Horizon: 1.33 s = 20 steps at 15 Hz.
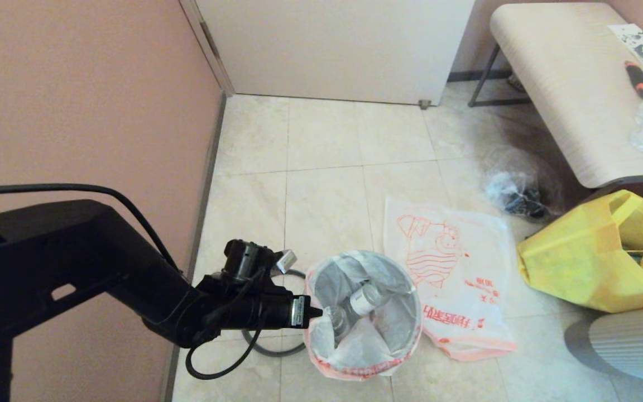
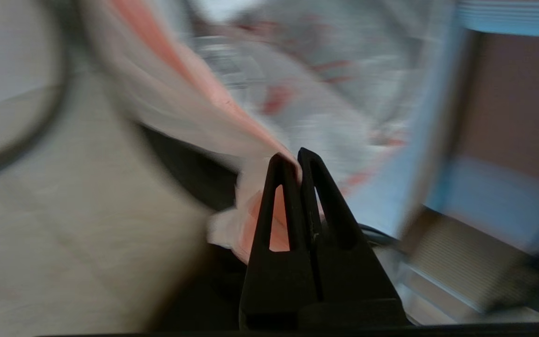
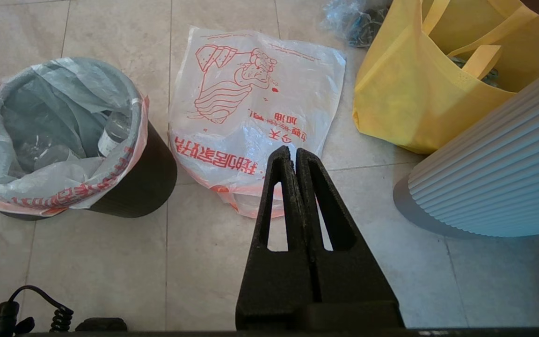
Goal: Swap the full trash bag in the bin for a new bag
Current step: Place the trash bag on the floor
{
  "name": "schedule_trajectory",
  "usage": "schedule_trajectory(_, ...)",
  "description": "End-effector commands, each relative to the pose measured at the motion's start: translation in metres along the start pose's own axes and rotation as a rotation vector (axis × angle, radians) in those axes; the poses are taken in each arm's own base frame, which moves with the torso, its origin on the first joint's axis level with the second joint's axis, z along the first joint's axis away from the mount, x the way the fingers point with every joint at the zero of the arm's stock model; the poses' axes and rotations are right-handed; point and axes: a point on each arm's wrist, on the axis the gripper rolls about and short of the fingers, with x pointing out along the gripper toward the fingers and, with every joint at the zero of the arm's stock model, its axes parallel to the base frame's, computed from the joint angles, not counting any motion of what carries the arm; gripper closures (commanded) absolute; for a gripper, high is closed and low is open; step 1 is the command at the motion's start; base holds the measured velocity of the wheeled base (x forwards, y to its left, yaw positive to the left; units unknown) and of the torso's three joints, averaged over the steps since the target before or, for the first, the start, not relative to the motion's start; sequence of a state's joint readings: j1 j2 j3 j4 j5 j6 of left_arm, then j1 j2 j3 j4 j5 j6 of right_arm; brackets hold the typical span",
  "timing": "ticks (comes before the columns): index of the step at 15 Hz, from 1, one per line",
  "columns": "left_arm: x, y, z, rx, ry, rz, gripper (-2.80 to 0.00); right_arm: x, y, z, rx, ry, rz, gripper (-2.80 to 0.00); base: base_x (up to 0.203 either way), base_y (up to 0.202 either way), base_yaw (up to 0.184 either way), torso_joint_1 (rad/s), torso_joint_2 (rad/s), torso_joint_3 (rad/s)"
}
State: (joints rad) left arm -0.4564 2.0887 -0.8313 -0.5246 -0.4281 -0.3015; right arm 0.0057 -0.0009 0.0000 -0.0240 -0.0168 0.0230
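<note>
Bag: the full trash bag (image 1: 363, 315) sits in the bin (image 3: 141, 180), lower centre of the head view, mouth up, long axis vertical.
Left gripper (image 2: 297, 157): pinched on its pink-orange rim, probably to lift it out.
New bag (image 1: 455, 273): flat right of it, handles pointing toward the lower edge.
Right gripper (image 3: 294, 152): closed, empty.

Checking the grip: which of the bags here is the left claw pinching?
The full trash bag in the bin: the left claw pinches its pink-orange rim. The new bag lies flat, untouched.

Home corner, tiled floor (image 1: 321, 184), bench (image 1: 567, 84)
</note>
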Motion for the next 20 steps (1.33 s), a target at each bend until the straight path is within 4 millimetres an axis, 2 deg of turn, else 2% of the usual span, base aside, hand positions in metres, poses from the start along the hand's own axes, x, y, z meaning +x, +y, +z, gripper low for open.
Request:
schedule_trajectory(1, 0.0, -0.009, 0.012, 0.014, -0.01, -0.034, 0.0, 0.001, 0.0, -0.003, 0.0, 0.011, 0.0, 0.0, 0.0, 0.0, 0.0, 0.0, 0.0, 0.0)
schedule_trajectory(5, 0.018, -0.015, 0.029, 0.006, 0.041, -0.072, 0.0, 0.001, 0.0, -0.003, 0.0, 0.011, 0.0, 0.0, 0.0, 0.0, 0.0, 0.0, 0.0, 0.0)
schedule_trajectory(9, 0.02, -0.014, 0.039, -0.04, 0.093, -0.23, 0.0, 0.001, 0.0, -0.003, 0.0, 0.011, 0.0, 0.0, 0.0, 0.0, 0.0, 0.0, 0.0, 0.0)
schedule_trajectory(12, 0.012, -0.002, 0.042, -0.068, 0.136, -0.413, 0.0, 0.001, 0.0, -0.003, 0.0, 0.011, 0.0, 0.0, 0.0, 0.0, 0.0, 0.0, 0.0, 0.0)
schedule_trajectory(14, 0.012, 0.002, 0.043, -0.074, 0.137, -0.425, 0.0, 0.001, 0.0, -0.003, 0.0, 0.011, 0.0, 0.0, 0.0, 0.0, 0.0, 0.0, 0.0, 0.0)
schedule_trajectory(20, -0.022, 0.019, 0.05, -0.1, 0.147, -0.654, 0.0, 0.001, 0.0, -0.003, 0.0, 0.011, 0.0, 0.0, 0.0, 0.0, 0.0, 0.0, 0.0, 0.0)
